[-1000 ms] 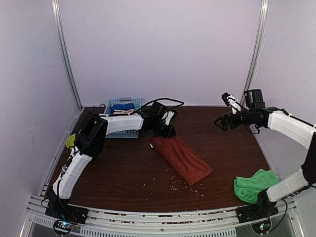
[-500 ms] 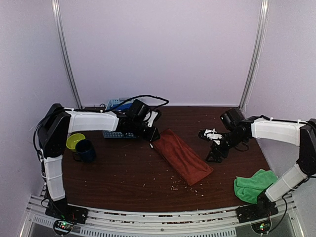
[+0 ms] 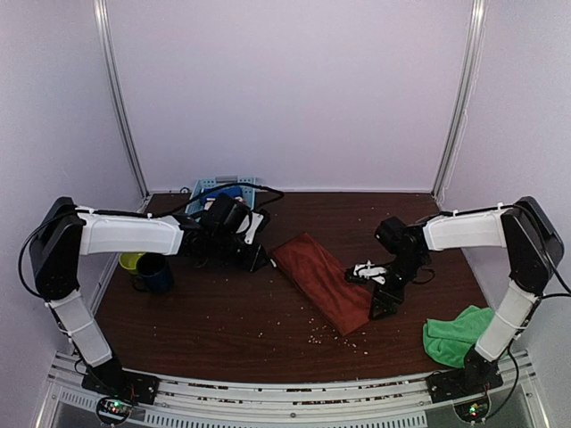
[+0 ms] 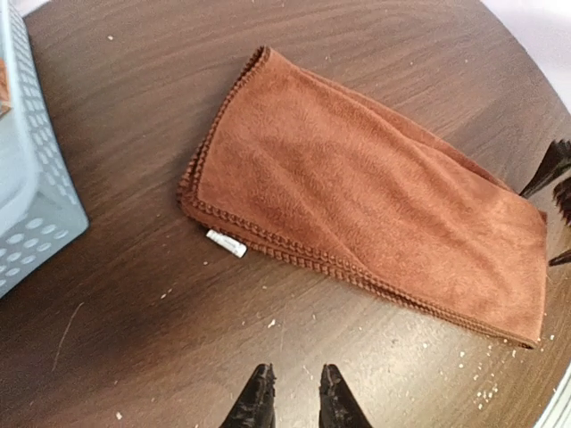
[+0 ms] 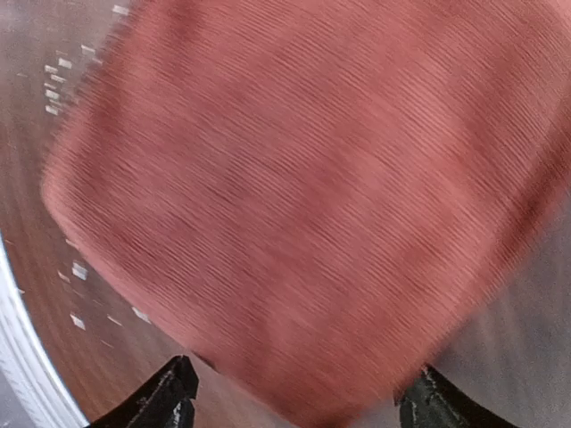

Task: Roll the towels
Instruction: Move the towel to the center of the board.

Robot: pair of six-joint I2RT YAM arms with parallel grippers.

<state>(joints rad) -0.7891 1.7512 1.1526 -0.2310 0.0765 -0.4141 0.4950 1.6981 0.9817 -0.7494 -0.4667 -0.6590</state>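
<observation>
Right claw stands open over the rust towel end toward the worktop near edge, and I fear it may pinch only the top layer, starting a loose roll.

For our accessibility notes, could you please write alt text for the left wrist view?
A folded rust-brown towel lies flat, unrolled, on a dark wooden table, white tag at its near edge. The left gripper, slightly open and empty, shows below; a perforated basket sits left.
</observation>
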